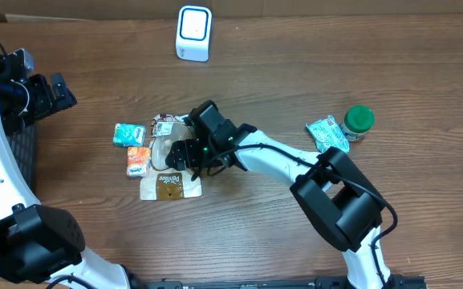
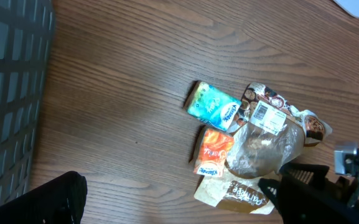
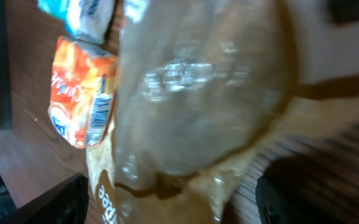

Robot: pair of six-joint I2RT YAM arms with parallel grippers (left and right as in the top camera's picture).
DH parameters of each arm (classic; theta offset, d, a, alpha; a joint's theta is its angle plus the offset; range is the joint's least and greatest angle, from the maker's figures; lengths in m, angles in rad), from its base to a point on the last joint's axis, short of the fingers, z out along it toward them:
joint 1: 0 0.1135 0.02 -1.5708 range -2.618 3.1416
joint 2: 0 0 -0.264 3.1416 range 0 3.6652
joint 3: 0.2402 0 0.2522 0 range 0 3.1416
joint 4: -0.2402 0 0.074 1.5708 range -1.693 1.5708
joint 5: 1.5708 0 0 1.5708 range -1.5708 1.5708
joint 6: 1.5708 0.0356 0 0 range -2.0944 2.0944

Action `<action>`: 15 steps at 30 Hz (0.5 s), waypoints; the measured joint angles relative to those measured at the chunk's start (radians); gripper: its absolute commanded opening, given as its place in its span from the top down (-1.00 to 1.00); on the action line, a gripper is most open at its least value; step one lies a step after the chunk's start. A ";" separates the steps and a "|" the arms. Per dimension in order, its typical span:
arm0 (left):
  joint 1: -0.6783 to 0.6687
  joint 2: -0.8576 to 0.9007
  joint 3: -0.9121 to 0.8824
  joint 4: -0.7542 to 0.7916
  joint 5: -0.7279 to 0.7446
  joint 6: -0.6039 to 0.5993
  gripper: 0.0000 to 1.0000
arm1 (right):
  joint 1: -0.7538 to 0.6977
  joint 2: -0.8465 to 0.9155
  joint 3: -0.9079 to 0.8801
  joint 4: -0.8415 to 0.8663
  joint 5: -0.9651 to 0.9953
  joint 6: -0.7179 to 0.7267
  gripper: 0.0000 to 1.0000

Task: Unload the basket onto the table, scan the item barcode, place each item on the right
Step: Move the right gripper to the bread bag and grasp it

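Observation:
A small pile of snack packets lies mid-table: a brown-and-cream bag with a clear window, a teal packet and an orange packet. A white barcode label [image 2: 263,113] shows at the top of the pile. My right gripper [image 1: 184,156] [image 3: 188,199] is low over the pile and open, its fingers wide on either side of the brown-and-cream bag [image 3: 204,87]. The left gripper [image 1: 54,92] [image 2: 179,208] hangs open at the far left, holding nothing. A white scanner [image 1: 193,32] stands at the back.
A dark mesh basket [image 2: 8,93] sits by the left table edge. At the right lie a green-lidded jar [image 1: 358,122] and another teal packet [image 1: 326,132]. The orange packet's barcode [image 3: 101,115] faces the right wrist camera.

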State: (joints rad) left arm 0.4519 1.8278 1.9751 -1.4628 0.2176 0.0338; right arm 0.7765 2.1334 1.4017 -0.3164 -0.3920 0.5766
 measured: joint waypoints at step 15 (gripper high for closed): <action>0.000 0.000 0.000 0.000 0.000 0.000 -0.99 | 0.007 0.083 0.021 0.096 -0.044 0.133 0.92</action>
State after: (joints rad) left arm 0.4519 1.8278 1.9751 -1.4624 0.2176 0.0338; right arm 0.7834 2.2166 1.4231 -0.2207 -0.4358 0.7097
